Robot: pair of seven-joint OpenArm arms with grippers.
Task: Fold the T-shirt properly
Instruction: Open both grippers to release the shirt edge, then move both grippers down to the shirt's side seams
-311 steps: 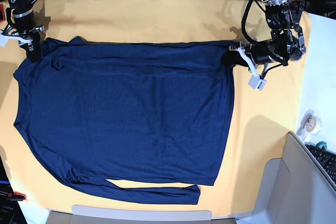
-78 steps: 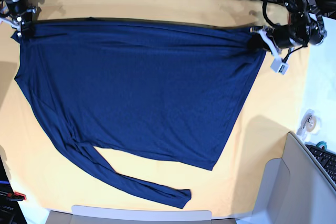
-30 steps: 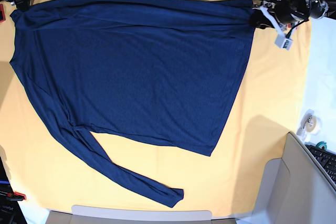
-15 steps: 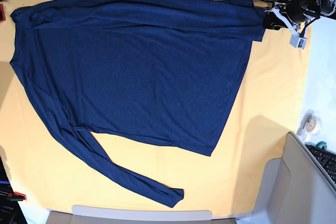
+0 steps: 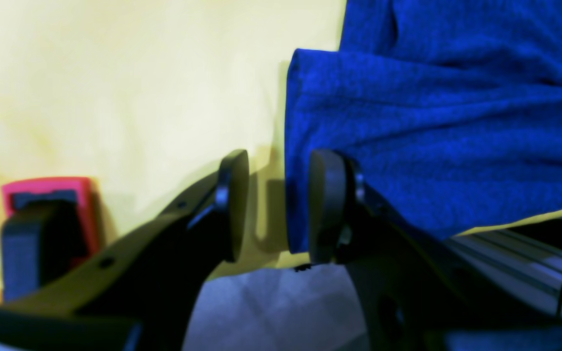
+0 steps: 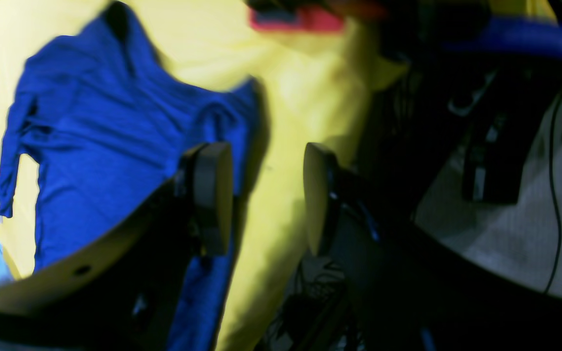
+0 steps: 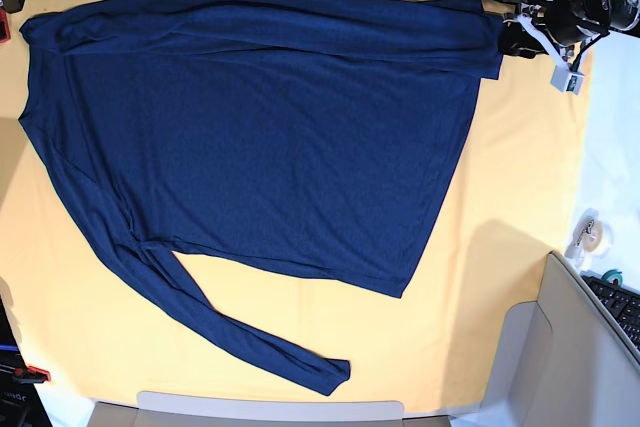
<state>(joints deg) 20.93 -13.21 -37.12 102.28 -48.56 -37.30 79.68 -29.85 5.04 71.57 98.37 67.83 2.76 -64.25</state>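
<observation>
- The T-shirt [image 7: 250, 137], dark navy and long-sleeved, lies spread across the yellow-orange table cloth [image 7: 500, 247]. Its top edge runs along the far side of the table, and one sleeve trails toward the near edge.
- The left gripper [image 5: 273, 204] sits at the shirt's far corner with its jaws parted. The hem edge lies beside one pad, seemingly unpinched, though this close view is blurry.
- The right gripper [image 6: 261, 195] is open and empty over bare cloth, just beside the shirt's other far corner.
- Risk: the top edge lies so close to the table's far side that a careless regrasp could push fabric over the edge.
- Risk: the body lies skewed, so folding now would probably give a crooked result.
- Open room: bare cloth lies along the near side and beyond the hem; the far side has almost none.
</observation>
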